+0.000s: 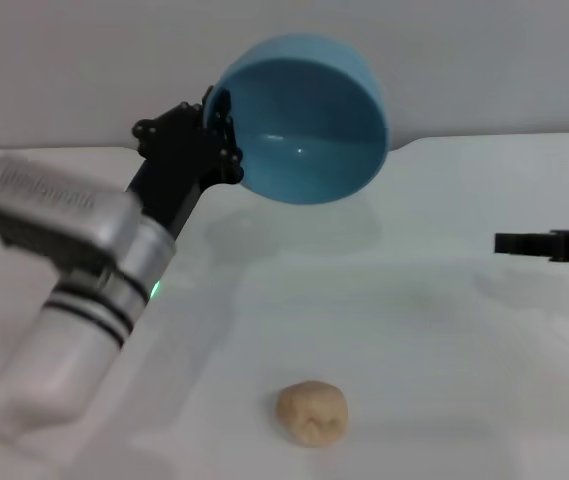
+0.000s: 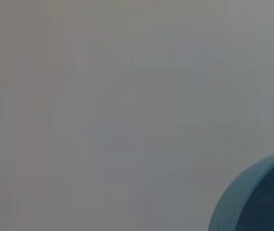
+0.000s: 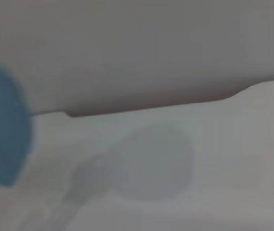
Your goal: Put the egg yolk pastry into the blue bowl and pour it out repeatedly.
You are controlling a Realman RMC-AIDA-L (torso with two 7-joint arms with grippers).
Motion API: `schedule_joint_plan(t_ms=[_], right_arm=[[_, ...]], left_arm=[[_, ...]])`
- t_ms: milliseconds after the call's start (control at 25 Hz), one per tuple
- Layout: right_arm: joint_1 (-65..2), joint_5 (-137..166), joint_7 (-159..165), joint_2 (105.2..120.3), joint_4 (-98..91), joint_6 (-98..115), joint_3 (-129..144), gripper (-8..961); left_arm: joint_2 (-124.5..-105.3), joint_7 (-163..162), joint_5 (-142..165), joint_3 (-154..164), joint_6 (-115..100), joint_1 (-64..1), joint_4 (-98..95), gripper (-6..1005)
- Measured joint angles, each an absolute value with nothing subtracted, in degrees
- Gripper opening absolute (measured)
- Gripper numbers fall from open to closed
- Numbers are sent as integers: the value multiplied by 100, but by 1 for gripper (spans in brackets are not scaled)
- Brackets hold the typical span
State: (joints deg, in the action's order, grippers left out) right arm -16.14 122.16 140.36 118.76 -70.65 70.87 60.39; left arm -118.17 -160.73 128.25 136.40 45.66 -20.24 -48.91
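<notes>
Left gripper (image 1: 222,135), upper centre of head view, is clamped on the rim of the blue bowl (image 1: 304,120) and holds it in the air, tipped on its side with the open mouth facing the camera; nothing inside. Egg yolk pastry (image 1: 313,412) lies on the white table (image 1: 444,340), bottom centre, well apart from the bowl. Right gripper (image 1: 549,244) sits at right edge, low over the table; fingers: cannot tell.
</notes>
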Motion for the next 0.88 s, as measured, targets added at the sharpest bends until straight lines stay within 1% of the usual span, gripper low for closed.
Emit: schedule_joint_plan(t_ms=[160,400,640,880], right_arm=[[-1727,12211,14037,11870,-7008,7177,6312,527],[-1903,12227,14031,11859,-7003,7298,6680,527],[-2061,12272,14029,11849,-7004,7395,6896,526],[-2174,12278,14027,11847,-7005,7446,7201,526]], left_arm=[[-11806,-16062,12865,12567,2287,-2046,-5508,4],[-11803,-16060,12880,11269,-138,-2214,-5913,4],[-11798,-16076,13045,9896,-2552,-2702,-5890,5],[-11796,-16320,13761,9180,-4314,-3160,-5956,6]])
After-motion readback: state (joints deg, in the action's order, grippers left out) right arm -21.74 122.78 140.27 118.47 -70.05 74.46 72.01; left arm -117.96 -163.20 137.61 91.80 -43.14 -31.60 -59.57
